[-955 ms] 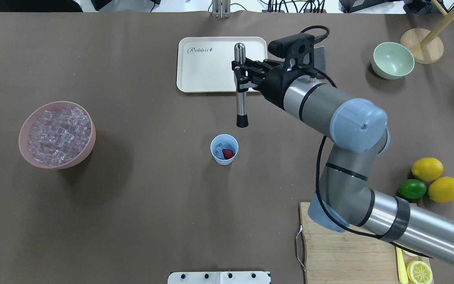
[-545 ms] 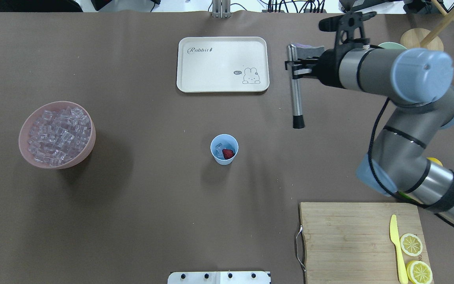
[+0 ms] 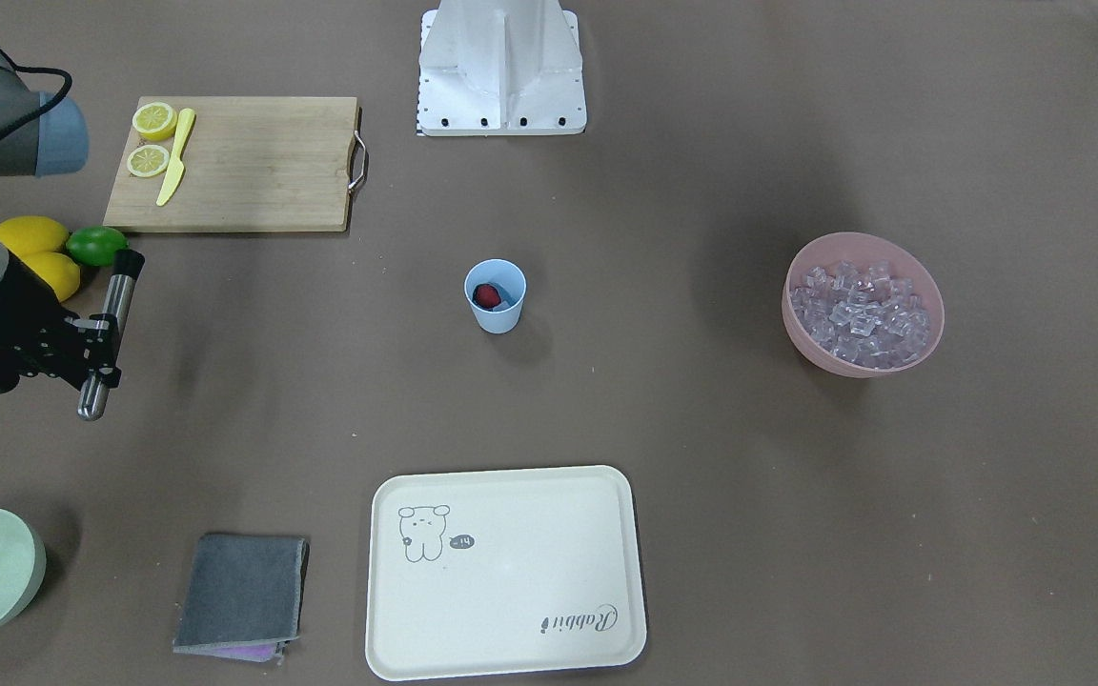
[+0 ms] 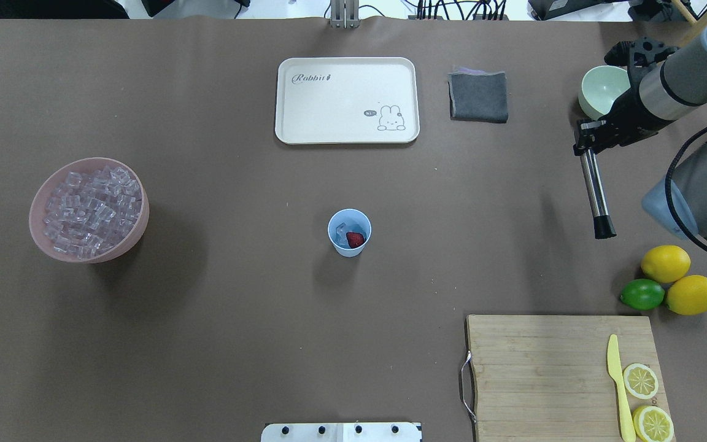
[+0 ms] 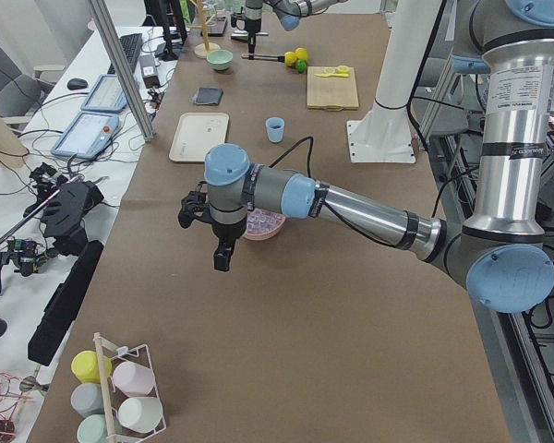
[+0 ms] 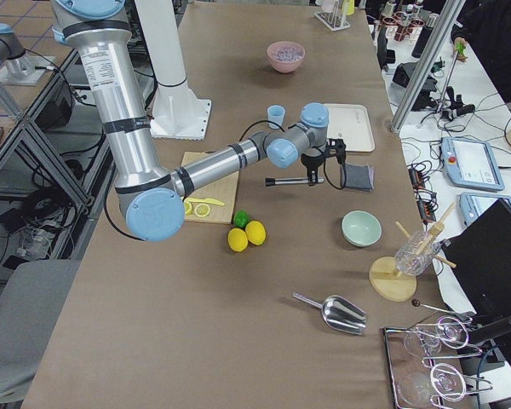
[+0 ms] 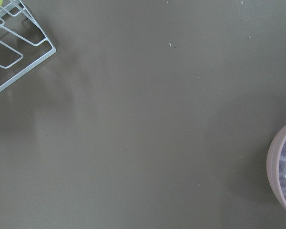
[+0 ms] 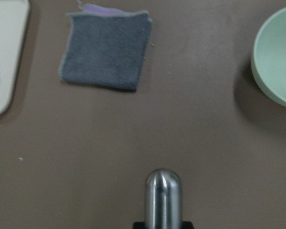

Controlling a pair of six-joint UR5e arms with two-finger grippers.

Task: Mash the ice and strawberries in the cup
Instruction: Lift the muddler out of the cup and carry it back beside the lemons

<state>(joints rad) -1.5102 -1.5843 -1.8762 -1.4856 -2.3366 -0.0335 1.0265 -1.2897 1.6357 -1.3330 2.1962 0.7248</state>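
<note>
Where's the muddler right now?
In the overhead view the muddler is at the far right, held in the right gripper between the pale green bowl and the lemons, far from the cup.

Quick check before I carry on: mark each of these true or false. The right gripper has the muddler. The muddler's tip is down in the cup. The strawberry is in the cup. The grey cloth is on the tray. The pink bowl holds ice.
1. The right gripper holds the muddler. True.
2. The muddler's tip is inside the cup. False: the tip hangs well away from the cup, out on the robot's right side of the table.
3. The strawberry lies in the cup. True.
4. The grey cloth lies on the tray. False: it lies on the table beside the tray, apart from it.
5. The pink bowl holds ice. True.
</note>
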